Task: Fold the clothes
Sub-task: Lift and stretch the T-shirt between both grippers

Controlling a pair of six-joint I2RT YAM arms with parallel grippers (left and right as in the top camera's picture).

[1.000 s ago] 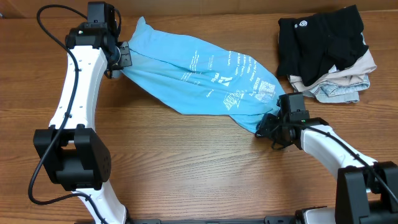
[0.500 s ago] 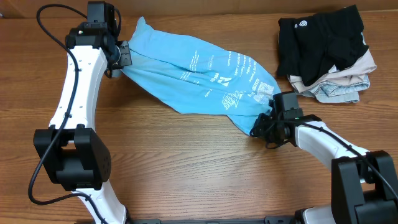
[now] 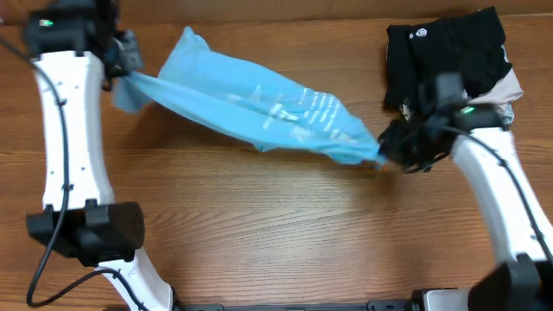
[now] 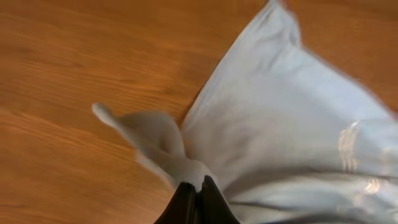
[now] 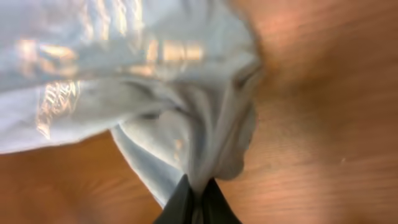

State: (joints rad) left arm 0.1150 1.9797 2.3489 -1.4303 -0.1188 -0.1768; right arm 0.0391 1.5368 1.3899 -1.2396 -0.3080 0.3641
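The clothes, a light blue T-shirt with white print, hang stretched above the wooden table between my two arms. At the far left my left gripper is shut on one bunched end of the shirt; its fingertips pinch the fabric. My right gripper is shut on the opposite end at centre right. In the right wrist view the shirt bunches into the closed gripper. Both wrist views are blurred.
A black garment with a small white logo lies at the back right, on top of beige and pale grey-blue folded garments, close behind my right arm. The wooden table extends in front.
My right gripper closed on the shirt's lower right end. Both arms then rose and moved apart, left going left and right going right and back, lifting and stretching the shirt off the table.
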